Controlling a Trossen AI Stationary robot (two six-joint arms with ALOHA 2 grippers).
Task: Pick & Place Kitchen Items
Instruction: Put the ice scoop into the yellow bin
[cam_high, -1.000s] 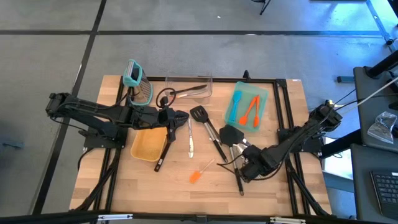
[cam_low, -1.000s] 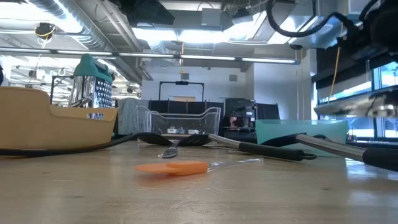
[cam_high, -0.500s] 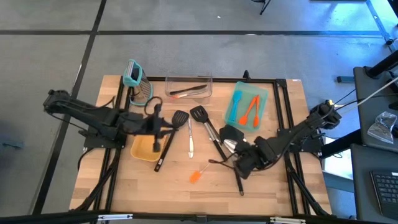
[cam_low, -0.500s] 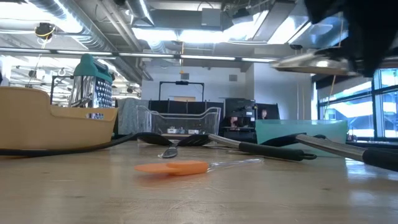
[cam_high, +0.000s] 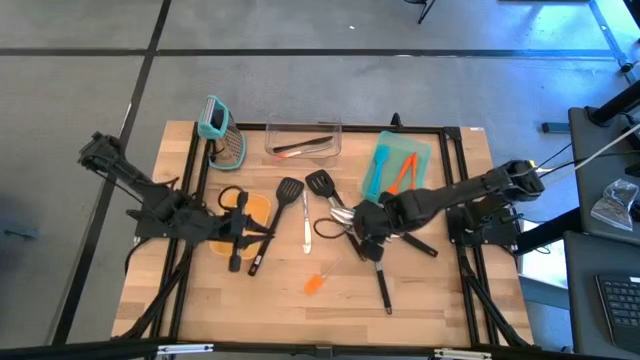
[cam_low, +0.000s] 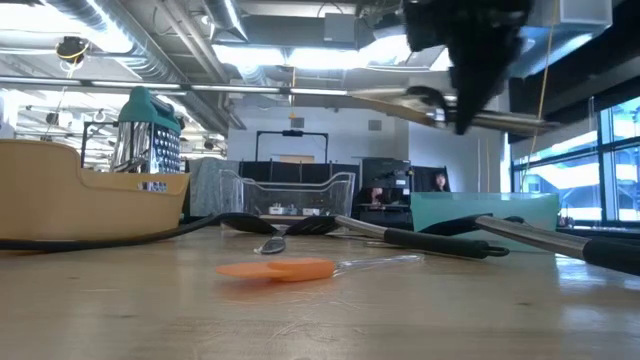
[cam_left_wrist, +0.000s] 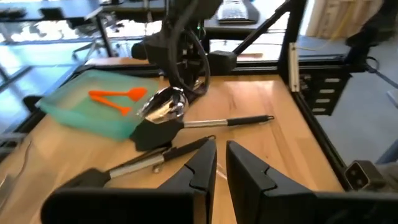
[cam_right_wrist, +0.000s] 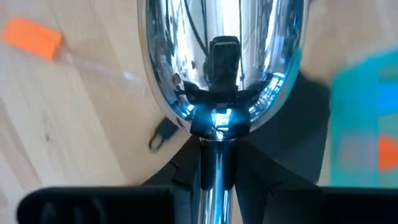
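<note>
The right gripper (cam_high: 372, 222) is clenched on the stem of a shiny silver metal scoop (cam_right_wrist: 224, 56), held in the air over the middle of the wooden table (cam_high: 420, 295) — above black slotted turners (cam_high: 318, 182) lying loose there. The grip is on a narrow polished handle, so the scoop could swivel or slip and drop among them. The left gripper (cam_left_wrist: 221, 168) hangs near the tan bin (cam_high: 250, 205), fingers nearly together and seemingly empty — the overhead view is too cluttered to confirm.
</note>
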